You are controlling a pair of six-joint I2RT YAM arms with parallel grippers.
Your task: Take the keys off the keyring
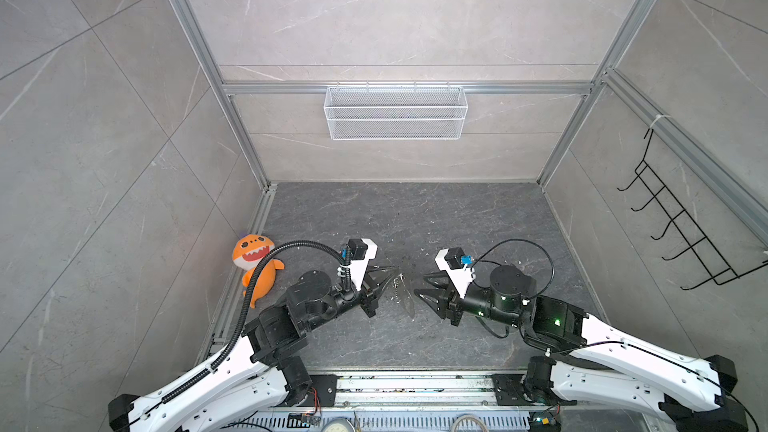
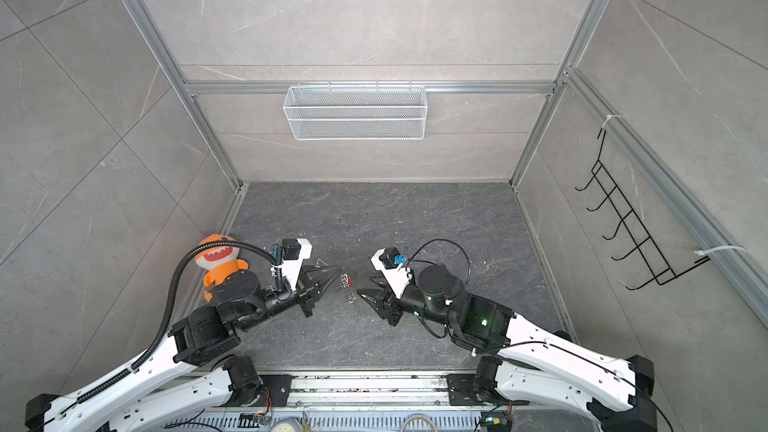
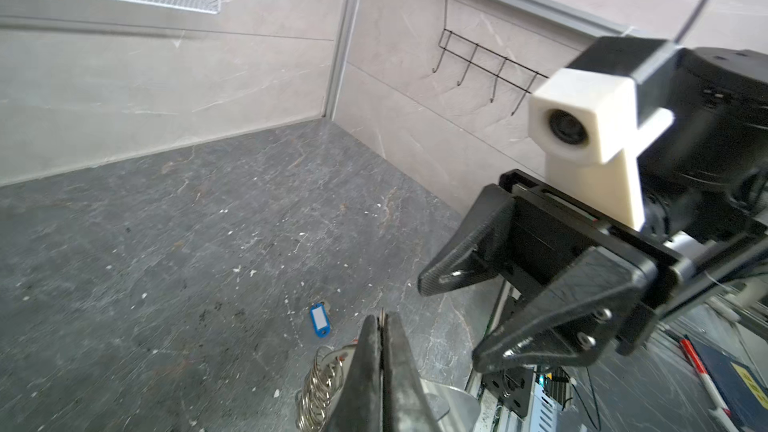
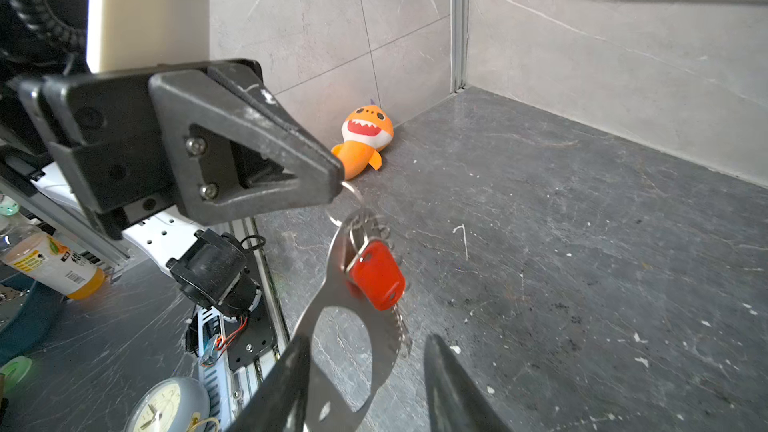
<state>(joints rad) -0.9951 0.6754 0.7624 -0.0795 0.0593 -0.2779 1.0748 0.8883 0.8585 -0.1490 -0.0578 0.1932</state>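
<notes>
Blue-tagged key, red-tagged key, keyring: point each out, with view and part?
blue-tagged key (image 3: 320,319): left wrist view, on the blue tag's white label.
red-tagged key (image 4: 377,275): right wrist view, middle of the red tag.
keyring (image 4: 334,284): right wrist view, on the flat grey fob above its cutout.

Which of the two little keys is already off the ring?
The blue-tagged key: it lies alone on the table, while the red-tagged key hangs from the keyring gripped by the left claw.

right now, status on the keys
Left gripper shut on keyring. Right gripper open beside it. Red key on ring, blue key loose on floor. Nothing in the way.
</notes>
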